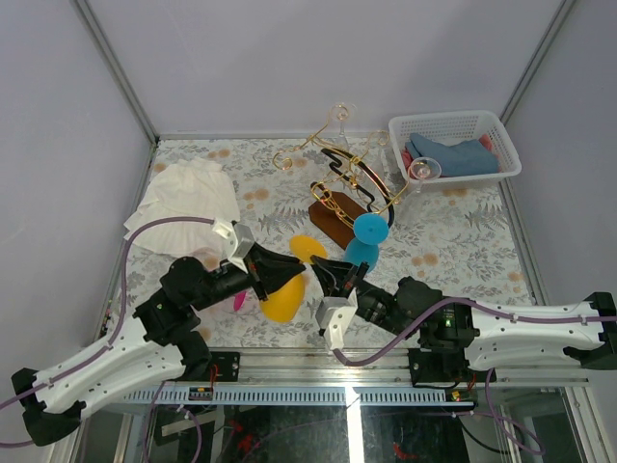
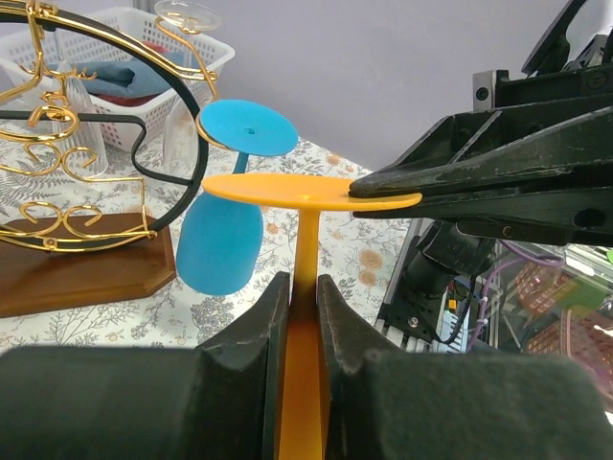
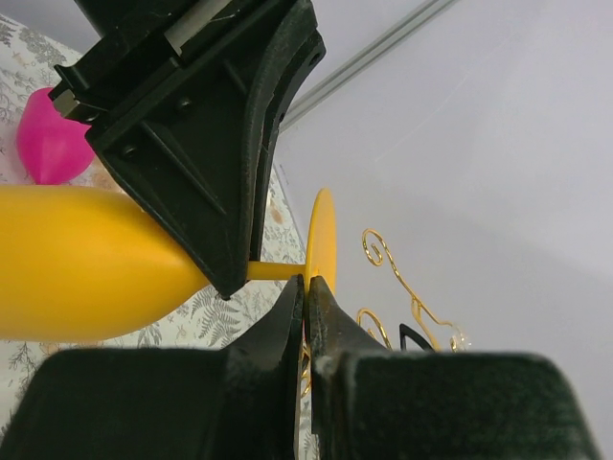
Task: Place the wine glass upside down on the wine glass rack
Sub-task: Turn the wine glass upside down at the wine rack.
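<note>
Right now the yellow plastic wine glass [image 1: 282, 301] is held in the air above the near middle of the flower-patterned table [image 1: 463, 241], just short of the rack. Its bowl points down and its flat round foot up. The bowl does not rest on the table. The left gripper [image 2: 305, 287] has its black jaws pinching the thin stem just below the foot. The right gripper [image 3: 306, 287] has its jaws pressed together on the rim of the foot, coming in from the right.

Just beyond the foot stands the wine glass rack [image 1: 328, 220], made of curly gold wire arms and a black arched bar on a brown wooden base. A blue plastic wine glass [image 2: 225, 249] hangs from it bowl down. A small pink object [image 1: 238, 302] lies just left of the yellow bowl. A crumpled white cloth [image 1: 188, 193] lies at the far left. A white plastic basket [image 1: 453, 125] at the far right holds a folded blue cloth [image 1: 453, 156].
</note>
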Robot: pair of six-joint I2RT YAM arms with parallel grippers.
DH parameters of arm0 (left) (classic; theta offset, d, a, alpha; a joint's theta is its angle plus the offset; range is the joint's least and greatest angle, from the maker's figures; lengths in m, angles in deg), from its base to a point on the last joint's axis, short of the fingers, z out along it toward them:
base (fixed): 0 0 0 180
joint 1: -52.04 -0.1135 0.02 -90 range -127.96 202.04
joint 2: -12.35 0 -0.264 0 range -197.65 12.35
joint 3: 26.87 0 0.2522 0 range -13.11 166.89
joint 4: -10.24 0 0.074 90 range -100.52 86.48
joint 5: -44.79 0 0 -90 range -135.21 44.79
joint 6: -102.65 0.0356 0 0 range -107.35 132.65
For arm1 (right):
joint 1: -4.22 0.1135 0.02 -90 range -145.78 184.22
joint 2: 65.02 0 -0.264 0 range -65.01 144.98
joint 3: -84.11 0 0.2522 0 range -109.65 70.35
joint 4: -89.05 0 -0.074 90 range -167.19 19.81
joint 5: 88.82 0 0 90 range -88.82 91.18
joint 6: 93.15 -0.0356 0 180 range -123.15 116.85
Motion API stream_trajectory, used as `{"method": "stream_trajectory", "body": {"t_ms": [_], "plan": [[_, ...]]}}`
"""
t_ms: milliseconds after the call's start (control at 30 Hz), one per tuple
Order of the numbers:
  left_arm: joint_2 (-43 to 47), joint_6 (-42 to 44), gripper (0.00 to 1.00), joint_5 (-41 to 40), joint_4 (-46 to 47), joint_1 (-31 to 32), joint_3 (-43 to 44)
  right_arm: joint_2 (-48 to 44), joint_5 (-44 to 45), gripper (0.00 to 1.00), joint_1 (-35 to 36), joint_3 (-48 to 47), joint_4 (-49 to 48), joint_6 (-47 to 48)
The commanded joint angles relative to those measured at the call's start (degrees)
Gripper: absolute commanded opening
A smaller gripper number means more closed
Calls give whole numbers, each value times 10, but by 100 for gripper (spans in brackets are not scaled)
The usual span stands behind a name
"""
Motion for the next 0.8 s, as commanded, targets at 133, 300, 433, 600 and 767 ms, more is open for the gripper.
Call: {"method": "stream_trajectory", "body": {"t_ms": [133, 300, 433, 600, 767], "plan": [[-13, -21, 0, -28, -1, -1, 17, -13, 53, 2, 0, -6, -74, -12], [-41, -33, 0, -43, -45, -2, 45, -14, 62, 8, 0, -4, -69, -18], [-51, -38, 0, -30, -47, -2, 50, -14, 63, 23, 0, -5, -64, -24], [-62, -45, 0, -39, -68, -2, 63, -33, 59, 40, 0, -4, -29, -40], [-78, -67, 0, -73, -101, -2, 80, -66, 65, 60, 0, -8, 37, -92]]}}
